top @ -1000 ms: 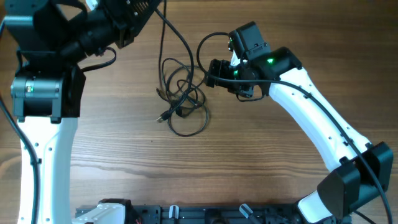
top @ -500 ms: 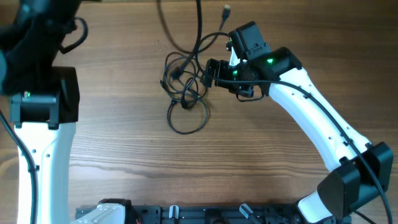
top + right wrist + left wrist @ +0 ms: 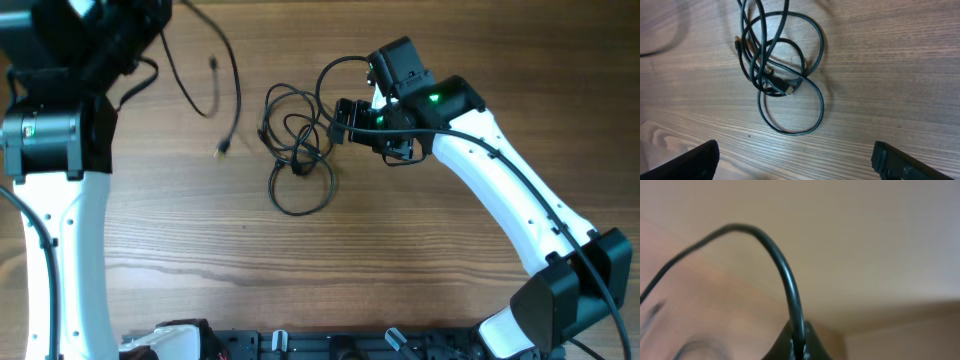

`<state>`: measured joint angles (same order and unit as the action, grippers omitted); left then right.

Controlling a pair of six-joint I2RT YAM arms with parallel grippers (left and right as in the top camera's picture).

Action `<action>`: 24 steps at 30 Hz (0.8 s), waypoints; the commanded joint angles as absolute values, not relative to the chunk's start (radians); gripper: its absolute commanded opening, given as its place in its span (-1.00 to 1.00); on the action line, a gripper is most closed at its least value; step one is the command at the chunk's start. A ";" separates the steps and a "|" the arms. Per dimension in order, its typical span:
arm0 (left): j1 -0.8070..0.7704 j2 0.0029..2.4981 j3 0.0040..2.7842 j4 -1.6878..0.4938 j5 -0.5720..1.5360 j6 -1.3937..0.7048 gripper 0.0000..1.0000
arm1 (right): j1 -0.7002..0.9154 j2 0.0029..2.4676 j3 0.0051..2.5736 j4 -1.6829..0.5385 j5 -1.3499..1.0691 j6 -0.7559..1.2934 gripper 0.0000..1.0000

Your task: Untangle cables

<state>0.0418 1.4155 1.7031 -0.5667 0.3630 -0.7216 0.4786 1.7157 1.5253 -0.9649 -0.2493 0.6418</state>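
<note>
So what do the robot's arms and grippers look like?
The left arm and right arm have white links with black joint housings. A black wire runs along the right arm, which shows green lights near its wrist. The left gripper and right gripper are black.

One loose cable (image 3: 238, 100), one tangle (image 3: 298, 150), two arms (image 3: 60, 200) (image 3: 500, 170)

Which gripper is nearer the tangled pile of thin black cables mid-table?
Right. The right gripper sits open just right of the tangled black cable pile; the left gripper is far up-left, shut on a separate black cable strand.
</note>
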 commanded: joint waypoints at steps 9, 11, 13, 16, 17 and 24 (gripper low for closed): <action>0.046 1.531 1.701 -1.205 -0.229 -0.531 -0.13 | 0.477 1.713 1.525 -0.962 -0.233 0.627 0.99; 0.046 1.541 1.701 -1.213 -0.229 -0.531 0.78 | 0.477 1.713 1.525 -0.962 -0.233 0.627 1.00; 0.046 1.541 1.701 -1.198 -0.229 -0.531 0.89 | 0.477 1.713 1.525 -0.963 -0.233 0.627 1.00; 0.046 1.544 1.701 -1.157 -0.230 -0.530 1.00 | 0.477 1.713 1.525 -0.962 -0.233 0.627 0.99; 0.051 1.549 1.701 -1.152 -0.231 -0.527 0.99 | 0.477 1.713 1.525 -0.962 -0.233 0.627 0.99; 0.278 1.722 1.700 -1.088 -0.404 -0.532 1.00 | 0.477 1.713 1.525 -0.989 -0.233 0.579 0.99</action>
